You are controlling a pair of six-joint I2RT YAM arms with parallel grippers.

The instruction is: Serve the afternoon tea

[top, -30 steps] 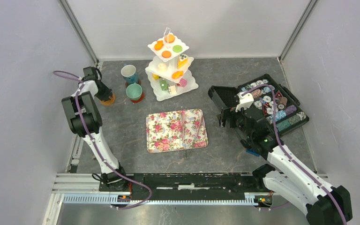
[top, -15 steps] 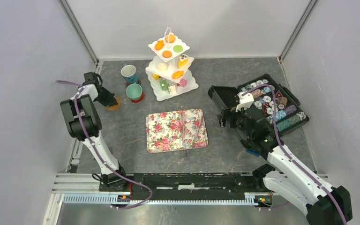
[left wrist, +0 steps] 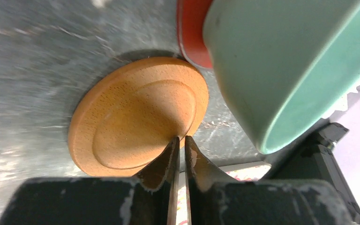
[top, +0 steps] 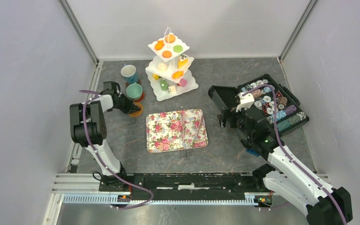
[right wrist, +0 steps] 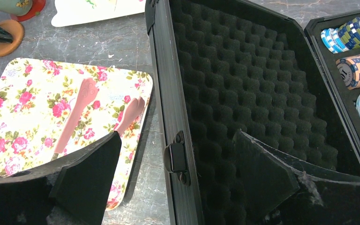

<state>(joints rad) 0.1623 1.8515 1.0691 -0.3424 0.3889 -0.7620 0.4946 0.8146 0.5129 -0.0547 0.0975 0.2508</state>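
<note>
My left gripper is shut on the near rim of a round orange-brown wooden saucer. The saucer is just off the floral tray's far-left corner. Right beside it, a teal cup stands on a red saucer. A taller blue cup stands behind. A white three-tier stand holds orange, green, yellow and pink cakes. My right gripper is open and empty, over the black case's lid edge.
Two pink utensils lie on the floral tray. The open black case with patterned chips sits at the right. A small blue brick lies near the right arm. Grey walls close in both sides.
My left gripper has carried the wooden saucer from the far left toward the right and nearer, ending beside the teal cup and the tray's corner. The right arm has not moved.
</note>
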